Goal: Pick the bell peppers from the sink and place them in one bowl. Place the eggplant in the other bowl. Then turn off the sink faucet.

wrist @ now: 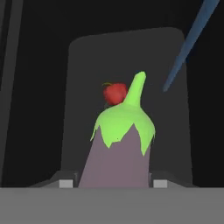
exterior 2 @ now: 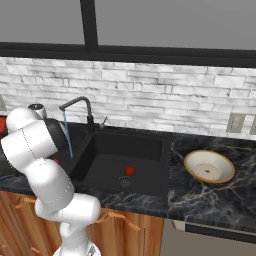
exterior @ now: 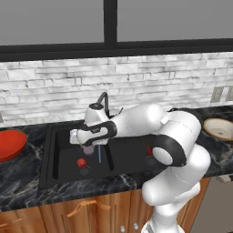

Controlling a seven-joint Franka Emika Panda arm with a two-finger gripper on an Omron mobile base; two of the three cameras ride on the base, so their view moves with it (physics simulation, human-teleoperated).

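My gripper point(wrist: 113, 183) is shut on the eggplant point(wrist: 120, 148), a pale lilac body with a green cap and stem, held above the left basin of the black sink point(exterior: 45, 159). In the left base view the gripper point(exterior: 86, 145) hangs over that basin with the eggplant point(exterior: 87, 149) just showing under it. One red bell pepper point(exterior: 81, 162) point(wrist: 114, 93) lies on the left basin floor below. Another bell pepper point(exterior 2: 129, 170) sits by the right basin's drain. The red bowl point(exterior: 9, 143) stands left of the sink, the tan bowl point(exterior 2: 209, 166) to its right. The faucet point(exterior 2: 80, 105) pours a blue stream point(exterior 2: 67, 132).
Dark marble counter point(exterior 2: 200, 200) surrounds the sink, with a white brick wall point(exterior: 45, 91) and a window behind. Wall outlets point(exterior 2: 235, 122) sit at the right. My own arm point(exterior: 150, 125) spans the sink's right basin.
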